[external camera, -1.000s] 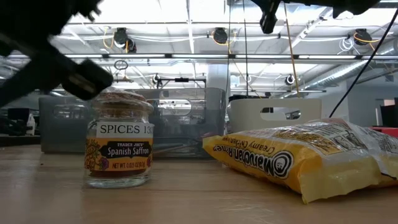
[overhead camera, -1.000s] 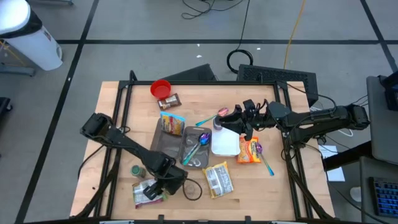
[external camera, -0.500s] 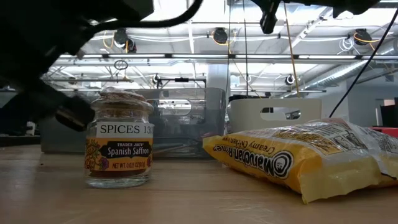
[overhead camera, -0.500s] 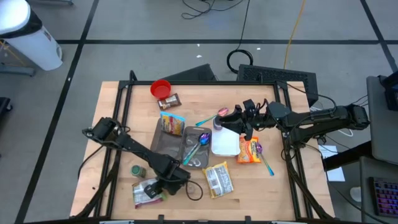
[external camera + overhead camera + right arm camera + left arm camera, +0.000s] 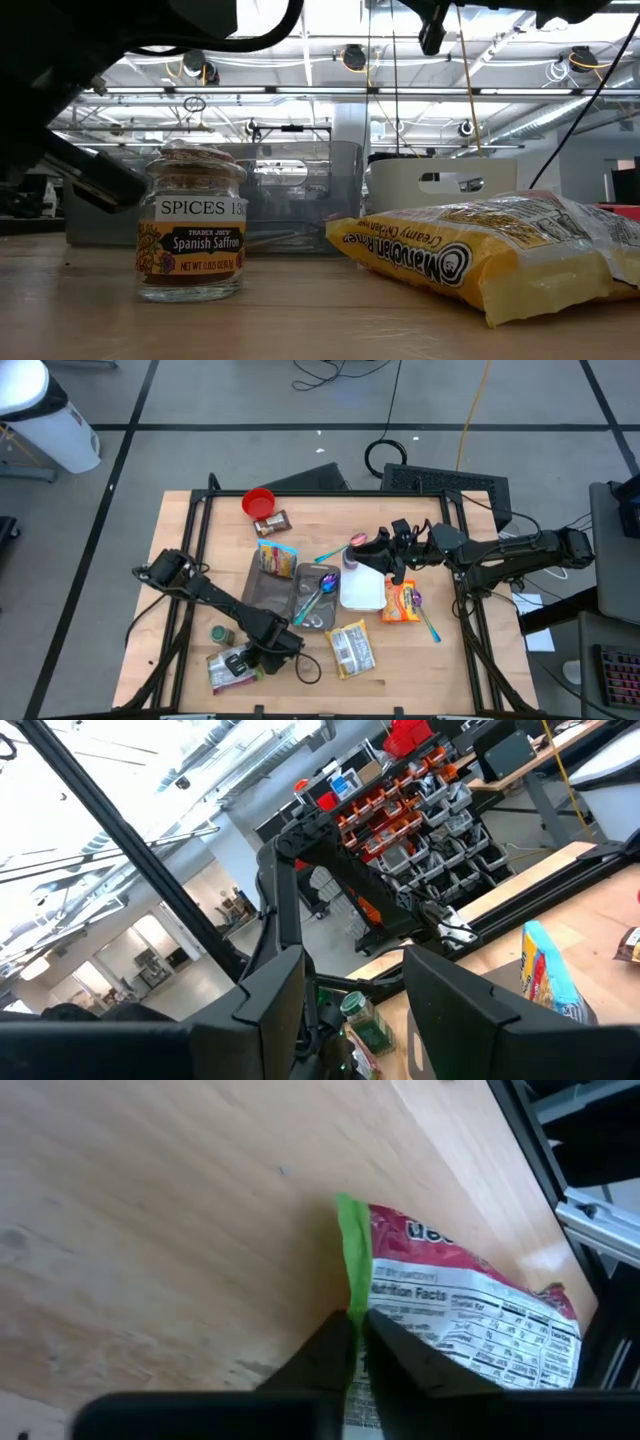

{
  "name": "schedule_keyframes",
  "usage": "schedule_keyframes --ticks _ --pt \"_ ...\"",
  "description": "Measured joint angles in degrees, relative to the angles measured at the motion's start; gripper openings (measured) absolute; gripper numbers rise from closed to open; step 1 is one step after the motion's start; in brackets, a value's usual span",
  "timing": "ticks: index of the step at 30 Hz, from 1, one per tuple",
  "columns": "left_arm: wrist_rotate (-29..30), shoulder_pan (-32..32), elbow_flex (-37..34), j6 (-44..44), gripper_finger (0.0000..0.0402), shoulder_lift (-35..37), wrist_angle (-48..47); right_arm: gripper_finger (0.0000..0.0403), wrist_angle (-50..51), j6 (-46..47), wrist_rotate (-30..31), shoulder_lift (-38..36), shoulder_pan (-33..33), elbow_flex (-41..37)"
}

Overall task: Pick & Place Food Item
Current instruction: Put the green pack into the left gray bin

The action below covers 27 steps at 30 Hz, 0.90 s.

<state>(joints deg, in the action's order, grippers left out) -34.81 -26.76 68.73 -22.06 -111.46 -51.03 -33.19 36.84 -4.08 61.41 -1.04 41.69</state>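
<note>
A red, white and green snack packet (image 5: 230,669) lies flat on the wooden table near its near left corner. My left gripper (image 5: 260,658) slants down onto it and is shut on the packet's green edge; the left wrist view shows the gripper (image 5: 355,1320) closed there. My right gripper (image 5: 383,550) hangs open, high above the white container (image 5: 362,592) at the table's right middle. In the right wrist view this gripper (image 5: 350,995) has nothing between its fingers. My left gripper pinches the packet's green sealed edge (image 5: 351,1275) between its two fingertips, at the packet's end toward the table's right. The fingers slant down from above. The packet lies on the table with its printed back up.
A green-lidded jar (image 5: 220,634) stands just beyond the packet. A yellow ramen packet (image 5: 352,648) lies to its right. A grey tray (image 5: 285,598) with spoons, an orange packet (image 5: 400,602), a blue-and-yellow bag (image 5: 277,557), a brown bar (image 5: 272,522) and a red cup (image 5: 258,502) lie farther back.
My left arm has sunk and its gripper has tipped further down onto the snack packet's right end. The packet stays on the table.
</note>
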Motion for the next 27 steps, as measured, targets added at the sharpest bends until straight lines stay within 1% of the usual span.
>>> schedule_keyframes --ticks 2,7,10,14,18,24,27 --pt "0.2 0.0 0.0 -0.4 0.0008 0.0 -0.1 0.0164 0.0 0.0 0.0 0.0 0.0 0.0" --pt "0.3 0.3 0.0 1.1 0.0009 0.0 -0.1 0.0164 0.0 0.0 0.0 0.0 0.0 0.0" --pt "0.3 1.3 0.0 4.6 0.0005 0.5 -0.8 0.0164 0.0 0.0 0.0 0.0 0.0 0.0" --pt "-2.5 3.7 1.4 8.3 0.0004 1.9 -3.4 0.0164 0.0 0.0 0.0 0.0 0.0 0.0" --pt "-3.1 5.9 3.8 12.0 0.0004 5.8 -4.0 0.0164 0.0 0.0 0.0 0.0 0.0 0.0" --pt "0.4 7.3 8.2 18.0 0.0003 13.0 -3.9 0.0164 0.0 0.4 0.0 0.0 0.0 0.0" --pt "0.9 7.2 9.5 21.1 0.0003 15.0 -4.1 0.0164 -0.2 0.4 -0.2 0.0 0.0 0.0"
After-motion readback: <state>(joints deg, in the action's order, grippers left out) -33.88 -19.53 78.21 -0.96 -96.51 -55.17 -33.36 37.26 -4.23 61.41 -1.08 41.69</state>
